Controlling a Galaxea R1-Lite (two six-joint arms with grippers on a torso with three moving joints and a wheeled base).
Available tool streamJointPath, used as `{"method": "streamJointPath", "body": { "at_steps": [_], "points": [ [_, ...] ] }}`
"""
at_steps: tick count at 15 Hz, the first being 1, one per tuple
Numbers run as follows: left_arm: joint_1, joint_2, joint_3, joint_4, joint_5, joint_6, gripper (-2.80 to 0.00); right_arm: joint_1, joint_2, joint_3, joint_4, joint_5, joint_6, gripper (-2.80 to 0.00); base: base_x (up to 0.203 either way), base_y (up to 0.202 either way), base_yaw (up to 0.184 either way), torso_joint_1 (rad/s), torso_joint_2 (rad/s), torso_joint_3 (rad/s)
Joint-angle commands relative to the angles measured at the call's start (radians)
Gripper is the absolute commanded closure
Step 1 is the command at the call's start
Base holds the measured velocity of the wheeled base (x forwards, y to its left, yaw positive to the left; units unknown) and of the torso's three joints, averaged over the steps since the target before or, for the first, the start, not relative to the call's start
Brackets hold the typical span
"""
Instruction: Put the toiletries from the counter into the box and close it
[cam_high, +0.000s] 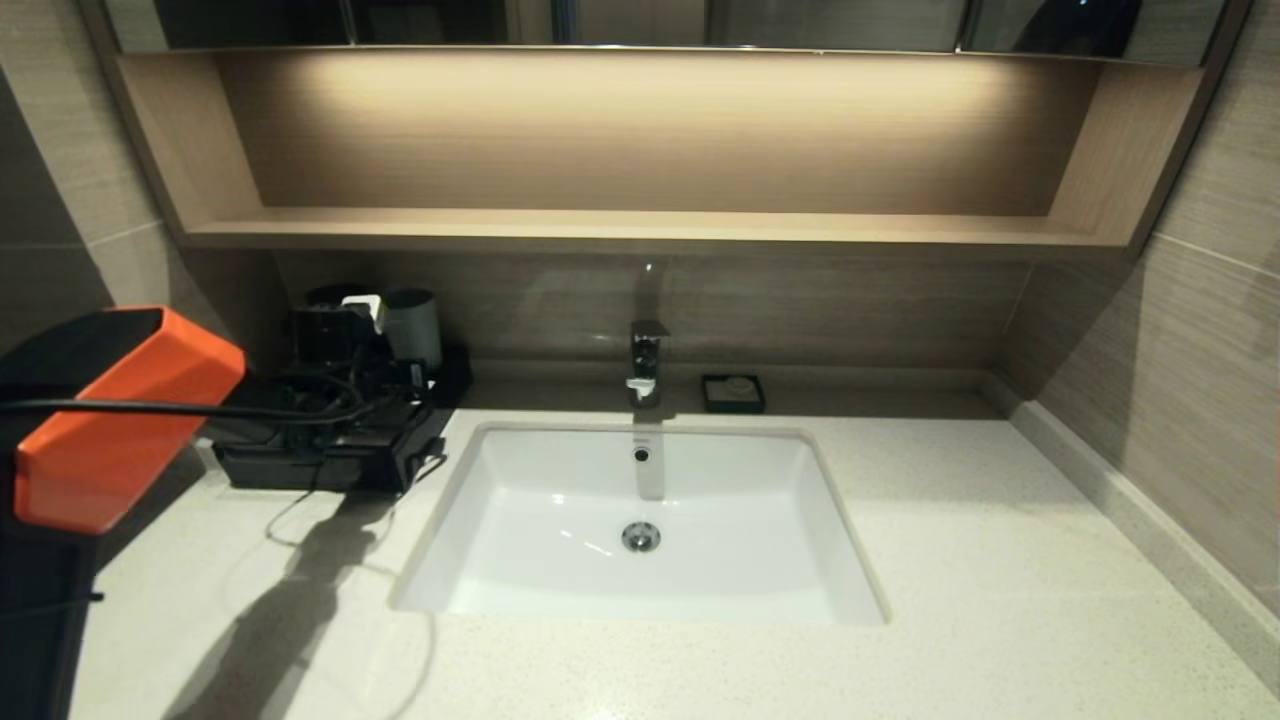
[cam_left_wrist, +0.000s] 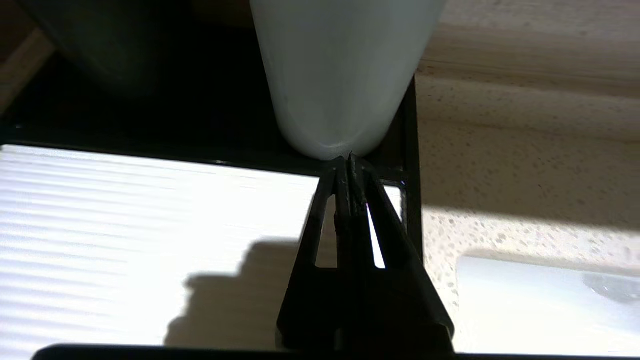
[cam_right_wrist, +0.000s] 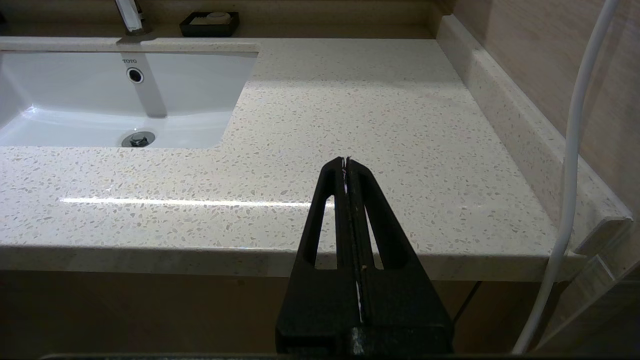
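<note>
The black box (cam_high: 300, 465) stands on the counter (cam_high: 950, 560) left of the white basin (cam_high: 560, 500). My left gripper (cam_high: 405, 385) hovers over it. In the left wrist view the gripper (cam_left_wrist: 348, 161) is shut and empty above the box's white top panel (cam_left_wrist: 125, 225), with its tips just short of the grey tumbler (cam_left_wrist: 340, 75). My right gripper (cam_right_wrist: 346, 161) is shut and empty, parked over the counter's front edge (cam_right_wrist: 400, 252) to the right of the basin (cam_right_wrist: 75, 115). No stick or sachets are in view. I cannot tell how the drawer stands.
The grey tumbler (cam_high: 413, 325) and a dark cup stand on the black rear part of the box. A faucet (cam_high: 645, 360) and a small black soap dish (cam_high: 733, 393) sit behind the basin. A wall upstand (cam_high: 1130, 510) borders the counter on the right. A white cable (cam_right_wrist: 570, 175) hangs by the right gripper.
</note>
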Motion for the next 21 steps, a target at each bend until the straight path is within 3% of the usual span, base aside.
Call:
{"method": "streamJointPath", "body": {
  "at_steps": [1,8,14,21],
  "points": [
    [0.0,-0.084,0.075,-0.007,0.0,0.003,0.0,0.0,-0.002,0.002,0.0,0.0,0.0,0.0,0.0,0.0,0.0,0.0,0.0,0.0],
    [-0.015,-0.277,0.39,-0.176,-0.001,0.007,0.0,0.0,-0.002,0.002,0.0,0.0,0.0,0.0,0.0,0.0,0.0,0.0,0.0,0.0],
    [-0.066,-0.557,0.585,-0.197,-0.004,0.007,0.0,0.0,-0.002,0.002,0.0,0.0,0.0,0.0,0.0,0.0,0.0,0.0,0.0,0.0],
    [-0.071,-0.782,0.769,-0.185,-0.001,0.015,0.0,0.0,-0.002,0.002,0.0,0.0,0.0,0.0,0.0,0.0,0.0,0.0,0.0,0.0]
  ]
}}
